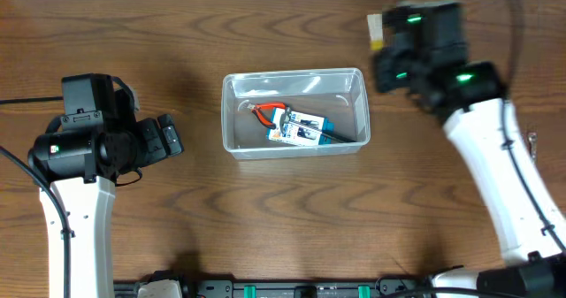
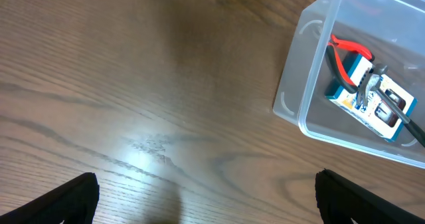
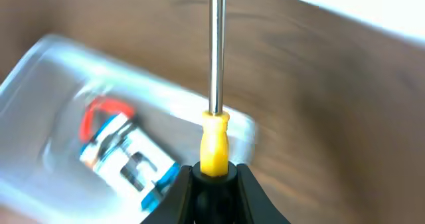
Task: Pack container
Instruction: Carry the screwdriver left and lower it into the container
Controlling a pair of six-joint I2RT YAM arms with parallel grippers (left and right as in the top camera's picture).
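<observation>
The clear plastic container (image 1: pixel 229 112) sits on the wooden tabletop (image 1: pixel 177 218) between the two arms. It already holds a blue-and-white box (image 1: pixel 301 130) and red-handled pliers (image 1: pixel 268 110) lying against that box. The right tool (image 3: pixel 214 179) hangs just beyond the container's far right corner. It is clamped on the butt of a yellow-handled screwdriver (image 3: pixel 214 144), whose steel shaft points away from the wrist. Gripping the end leaves the whole length free to slide in, and I judge the screwdriver is the next item to be packed. The right wrist view is blurred, so the exact height over the rim is unclear. The left tool (image 2: pixel 206 184) is spread wide and empty, high over bare wood left of the container, probably parked to keep out of the way.
</observation>
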